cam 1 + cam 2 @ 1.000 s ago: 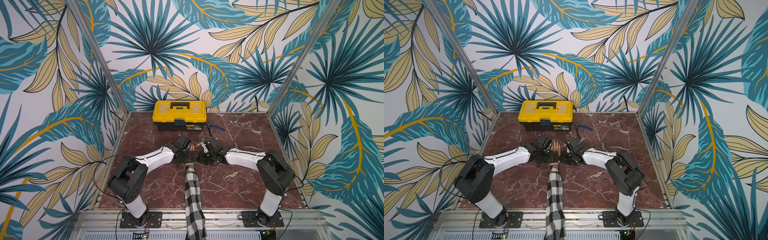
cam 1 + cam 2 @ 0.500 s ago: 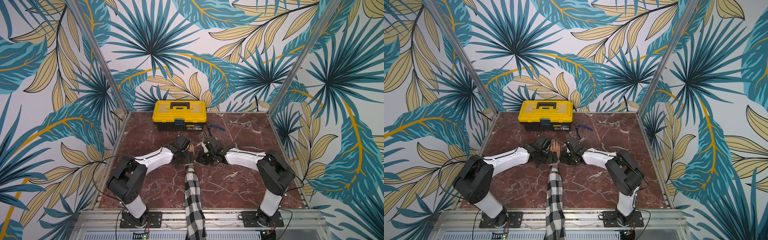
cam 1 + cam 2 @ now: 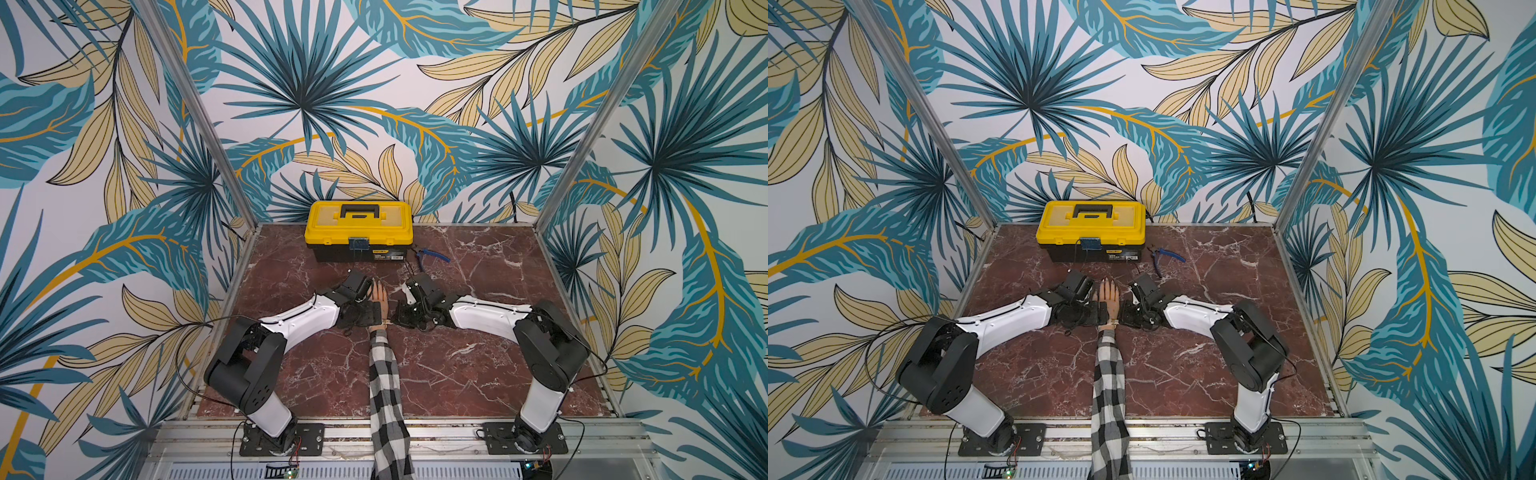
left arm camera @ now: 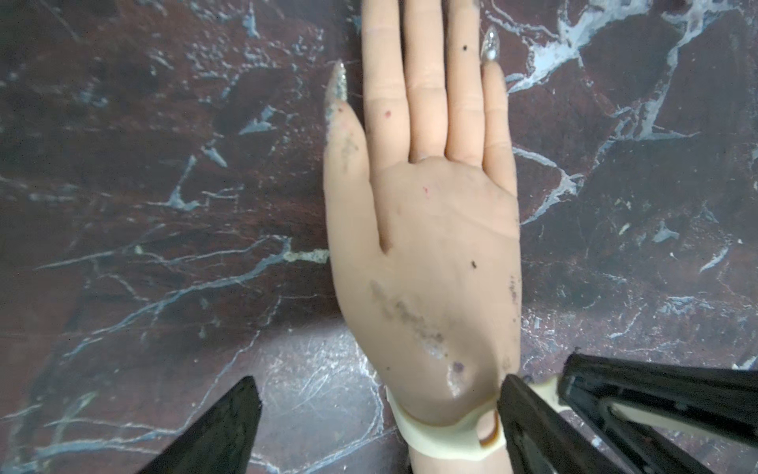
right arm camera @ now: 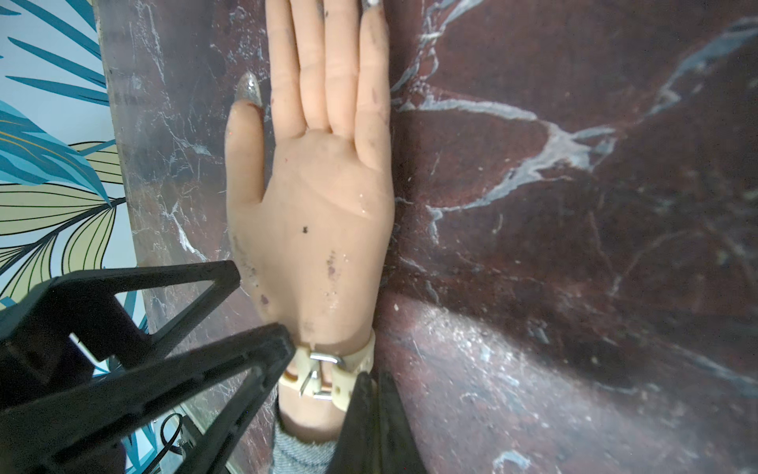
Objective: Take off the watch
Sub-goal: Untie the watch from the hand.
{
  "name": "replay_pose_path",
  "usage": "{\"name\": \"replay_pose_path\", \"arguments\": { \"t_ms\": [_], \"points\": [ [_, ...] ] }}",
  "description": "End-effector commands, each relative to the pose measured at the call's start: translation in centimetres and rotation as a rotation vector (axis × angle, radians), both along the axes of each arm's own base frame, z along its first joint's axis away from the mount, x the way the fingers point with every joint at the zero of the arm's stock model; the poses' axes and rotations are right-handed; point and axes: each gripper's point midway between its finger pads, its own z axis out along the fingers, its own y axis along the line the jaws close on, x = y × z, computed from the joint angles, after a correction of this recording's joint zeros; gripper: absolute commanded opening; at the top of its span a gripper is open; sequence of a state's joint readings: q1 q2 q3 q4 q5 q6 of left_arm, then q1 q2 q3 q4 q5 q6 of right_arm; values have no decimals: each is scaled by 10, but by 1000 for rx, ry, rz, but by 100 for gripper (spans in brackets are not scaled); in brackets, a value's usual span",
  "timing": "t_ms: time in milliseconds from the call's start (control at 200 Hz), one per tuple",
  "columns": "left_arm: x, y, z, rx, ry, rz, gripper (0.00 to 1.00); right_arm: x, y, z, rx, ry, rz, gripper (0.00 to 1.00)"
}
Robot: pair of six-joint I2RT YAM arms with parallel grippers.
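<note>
Little has moved in the last second but the left arm, drawn back slightly to the left: both arms stay folded in low over the tabletop, meeting at the wrist. Nearest, a checked sleeve runs from the near edge straight toward the far wall, so the arm's long axis is near-to-far. Just beyond the cuff sits the watch, its cream strap wrapped across the wrist, left to right, buckle uppermost; the face is not in view. That crossing is what the next move turns on, I judge: the strap must be drawn sideways out of the buckle, not along the arm. The watch lies between the two grippers. On its right, the right gripper is closed tight and seems to pinch the strap's free end, so this arm has the hold. On its left, the left gripper stands wide, holding nothing, one finger touching the strap, the other over bare tabletop. Each white forearm reaches inward from its near corner, wrist bent down. Farther on, the mannequin hand lies flat, pointing at the yellow toolbox; blue pliers lie just right of it.
</note>
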State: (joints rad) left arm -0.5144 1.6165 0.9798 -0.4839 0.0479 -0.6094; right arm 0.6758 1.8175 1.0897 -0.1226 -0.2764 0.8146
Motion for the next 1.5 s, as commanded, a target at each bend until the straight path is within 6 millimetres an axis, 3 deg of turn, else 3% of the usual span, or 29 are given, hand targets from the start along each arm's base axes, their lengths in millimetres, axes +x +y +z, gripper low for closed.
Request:
{"name": "replay_pose_path", "arguments": {
  "t_ms": [0,120,265,501,661,846,1146,1497],
  "points": [
    [-3,7,3,10,-4,0,93,-3,0,1,-18,13,18,2],
    [-2,7,3,6,-4,3,93,-1,7,18,9,3,31,12],
    [-3,10,4,2,-2,7,92,5,16,55,72,-48,46,21],
    [-4,19,5,-4,-5,28,92,1,4,85,66,-93,32,29],
    [-5,23,4,-1,-5,33,93,-4,-8,69,58,-76,-12,33],
    [-7,25,-2,9,9,33,93,-2,-8,49,175,-66,-81,42],
    [-6,26,-2,18,3,35,93,2,7,31,356,-38,-125,41],
    [-4,24,-1,13,3,35,93,6,17,12,426,25,-154,38]
  ]
}}
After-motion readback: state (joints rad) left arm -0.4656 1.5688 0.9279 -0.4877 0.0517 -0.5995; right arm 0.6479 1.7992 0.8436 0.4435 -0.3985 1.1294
